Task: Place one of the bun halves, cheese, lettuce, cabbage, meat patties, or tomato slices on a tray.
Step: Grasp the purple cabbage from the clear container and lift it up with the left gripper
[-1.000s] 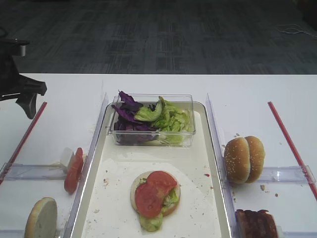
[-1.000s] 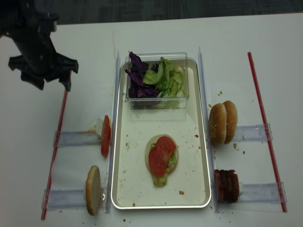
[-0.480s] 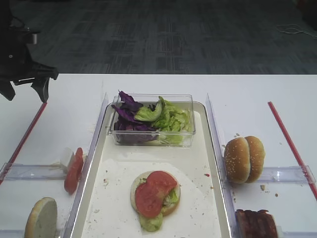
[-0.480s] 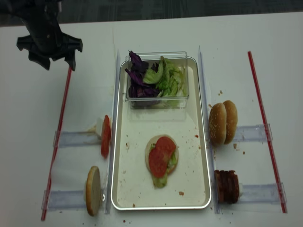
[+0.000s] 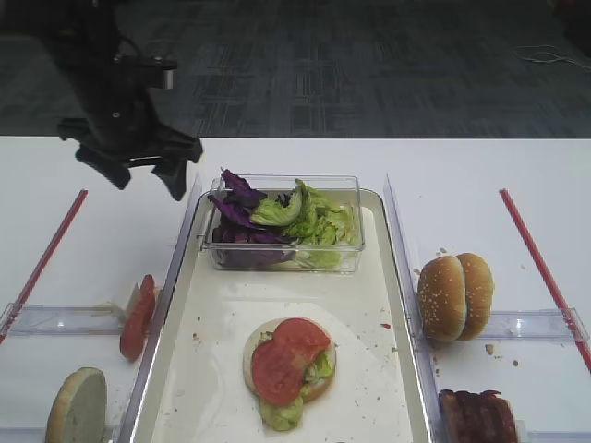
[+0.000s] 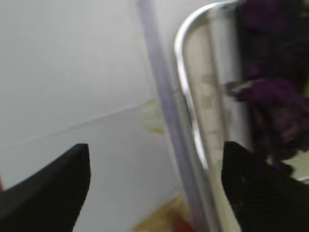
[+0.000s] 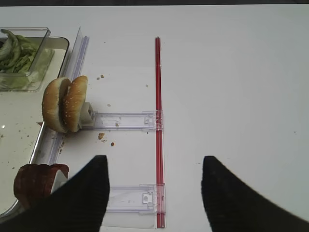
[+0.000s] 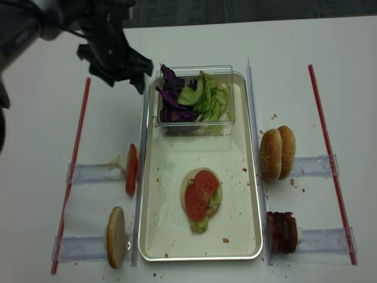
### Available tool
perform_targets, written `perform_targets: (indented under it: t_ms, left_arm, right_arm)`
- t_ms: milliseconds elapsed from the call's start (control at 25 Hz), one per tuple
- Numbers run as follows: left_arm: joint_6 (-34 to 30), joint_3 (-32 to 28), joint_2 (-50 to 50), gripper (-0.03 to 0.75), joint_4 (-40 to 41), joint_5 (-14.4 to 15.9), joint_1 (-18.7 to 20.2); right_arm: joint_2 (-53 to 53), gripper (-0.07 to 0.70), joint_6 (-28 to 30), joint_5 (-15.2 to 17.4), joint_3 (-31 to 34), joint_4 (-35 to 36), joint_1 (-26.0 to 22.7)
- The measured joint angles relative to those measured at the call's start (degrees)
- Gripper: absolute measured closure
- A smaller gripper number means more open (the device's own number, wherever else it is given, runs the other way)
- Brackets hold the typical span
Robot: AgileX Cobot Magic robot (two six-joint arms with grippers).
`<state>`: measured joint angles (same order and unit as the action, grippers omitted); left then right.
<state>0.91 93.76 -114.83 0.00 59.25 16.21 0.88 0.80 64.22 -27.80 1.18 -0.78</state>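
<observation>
On your large cream-white rectangular tray (image 5: 388, 305) one bun half carries lettuce and tomato already. Your left gripper (image 5: 140, 177), spread and empty, hovers beside the dark purple cabbage (image 5: 236, 210), probably next.

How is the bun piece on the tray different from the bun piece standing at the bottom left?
The bun half on the tray lies flat, with lettuce and two tomato slices stacked on it; the bun half at lower left stands on edge in a clear rack, bare. The first sits inside the tray, the second on the table outside it. Both show a pale cut face.
</observation>
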Motion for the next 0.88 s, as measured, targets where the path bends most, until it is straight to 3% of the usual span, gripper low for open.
perform_targets:
  t_ms: [200, 360, 880]
  left_arm:
    - [-0.91, 0.00, 0.00, 0.165, 0.00, -3.51, 8.07]
    - [-1.72, 0.00, 0.00, 0.165, 0.00, -5.48, 11.63]
    - [-4.95, 0.00, -4.55, 0.197, 0.72, -6.11, 12.66]
  right_arm:
    - [0.00, 0.167, 0.00, 0.00, 0.00, 0.00, 0.00]
    - [0.00, 0.167, 0.00, 0.00, 0.00, 0.00, 0.00]
    - [0.00, 0.167, 0.00, 0.00, 0.00, 0.00, 0.00]
